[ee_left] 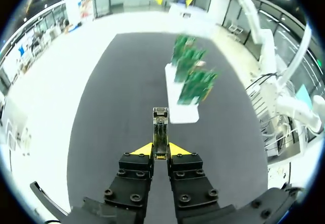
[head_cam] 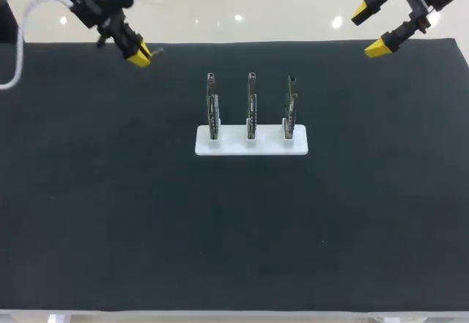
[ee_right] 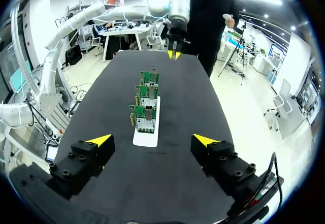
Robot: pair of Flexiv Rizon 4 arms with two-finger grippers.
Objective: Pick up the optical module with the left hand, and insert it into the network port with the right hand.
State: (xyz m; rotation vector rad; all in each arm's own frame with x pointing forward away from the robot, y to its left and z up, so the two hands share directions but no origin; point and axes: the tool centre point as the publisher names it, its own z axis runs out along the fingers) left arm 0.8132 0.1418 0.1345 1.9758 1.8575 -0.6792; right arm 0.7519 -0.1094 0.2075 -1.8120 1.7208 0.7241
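The surface (head_cam: 110, 213) is dark and flat. One thing lies on it: a long white base (head_cam: 251, 142). The base sits near the middle, a bit closer to the far edge than to the near edge. Three green boards (head_cam: 251, 107) stand up straight in the base. They are side by side in a row, with gaps between them.

Bright, even light falls from overhead. My black table (head_cam: 110, 213) soaks it up, matte and dark, while the white base (head_cam: 231, 146) shines and throws only a faint shadow. In the left wrist view the optical module (ee_left: 160, 127) looks crisp, and the green circuit boards (ee_left: 190, 74) beyond it are smeared.
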